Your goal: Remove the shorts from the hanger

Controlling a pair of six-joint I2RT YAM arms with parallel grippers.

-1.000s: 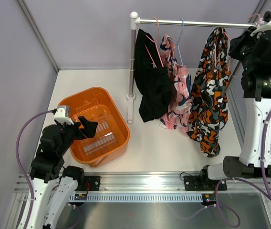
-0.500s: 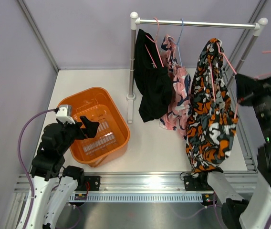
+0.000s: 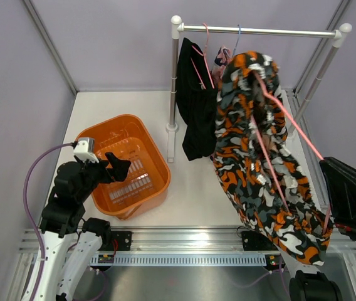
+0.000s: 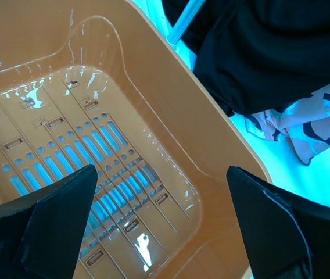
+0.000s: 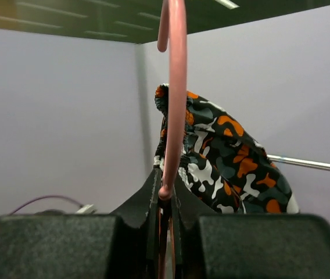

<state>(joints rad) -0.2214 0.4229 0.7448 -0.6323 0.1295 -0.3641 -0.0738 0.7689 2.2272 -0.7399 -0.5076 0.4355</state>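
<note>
The camouflage-print shorts hang on a pink hanger that is off the rail and held high near the camera. My right gripper is shut on the hanger's hook; the right wrist view shows its fingers clamped on the hook, with the camouflage shorts beyond. The black shorts hang on the rail. The pink shorts are mostly hidden behind the camouflage pair. My left gripper is open and empty over the orange basket.
The left wrist view shows the orange basket's slotted floor, with the black shorts and a corner of the pink shorts beyond its rim. The rail's white posts stand at the back of the table. Grey walls enclose the cell.
My right arm has lifted the camouflage shorts and hanger off the rail and swung them toward the near right, close to the camera. The left arm has not moved.
</note>
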